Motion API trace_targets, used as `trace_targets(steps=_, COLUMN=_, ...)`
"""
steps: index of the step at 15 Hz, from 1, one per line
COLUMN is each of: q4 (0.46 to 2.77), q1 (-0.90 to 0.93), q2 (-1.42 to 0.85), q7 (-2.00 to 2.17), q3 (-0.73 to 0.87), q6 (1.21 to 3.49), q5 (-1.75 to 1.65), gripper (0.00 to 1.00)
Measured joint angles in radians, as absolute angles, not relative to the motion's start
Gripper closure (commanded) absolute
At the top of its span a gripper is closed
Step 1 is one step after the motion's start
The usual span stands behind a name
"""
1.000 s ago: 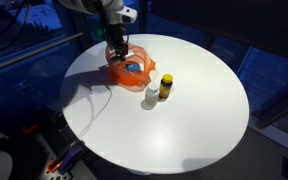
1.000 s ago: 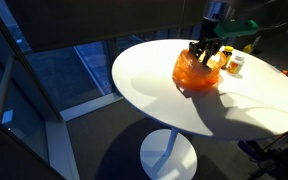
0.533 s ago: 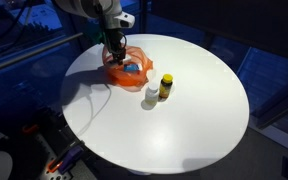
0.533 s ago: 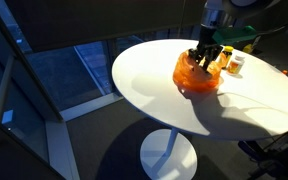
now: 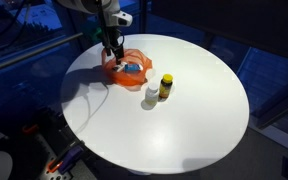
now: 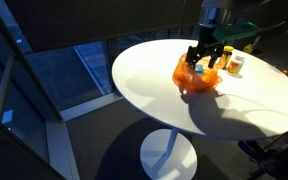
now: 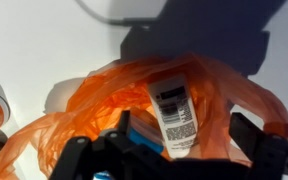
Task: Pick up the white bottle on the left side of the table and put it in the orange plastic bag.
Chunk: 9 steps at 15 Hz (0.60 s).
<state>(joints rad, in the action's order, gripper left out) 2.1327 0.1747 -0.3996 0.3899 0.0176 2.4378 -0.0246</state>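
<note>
The orange plastic bag (image 5: 127,74) (image 6: 196,76) lies on the round white table (image 5: 184,130). In the wrist view the white bottle (image 7: 174,112), with its printed label up, lies inside the orange bag (image 7: 94,100). My gripper (image 7: 184,134) hangs just over it, open; the dark fingers (image 7: 246,138) stand wider than the bottle. Something blue (image 7: 124,142) lies in the bag beside the bottle. In both exterior views the gripper (image 5: 113,52) (image 6: 203,56) is right above the bag's mouth.
A small white bottle (image 5: 150,98) and a yellow bottle (image 5: 165,86) stand just beside the bag; they also show in an exterior view as a pair of bottles (image 6: 234,62). The table edge (image 6: 134,85) drops to a dark floor.
The jaws have gone from half open to fully open. The gripper has moved slightly sideways above the bag, whose folds have settled lower.
</note>
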Motion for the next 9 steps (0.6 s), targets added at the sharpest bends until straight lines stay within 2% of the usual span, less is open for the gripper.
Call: trace_targets(steps=9, q4=2.081, q1=0.174, q2=-0.307, q7=0.343, q3=-0.025, q6=2.152, q5=-0.025, gripper=0.00)
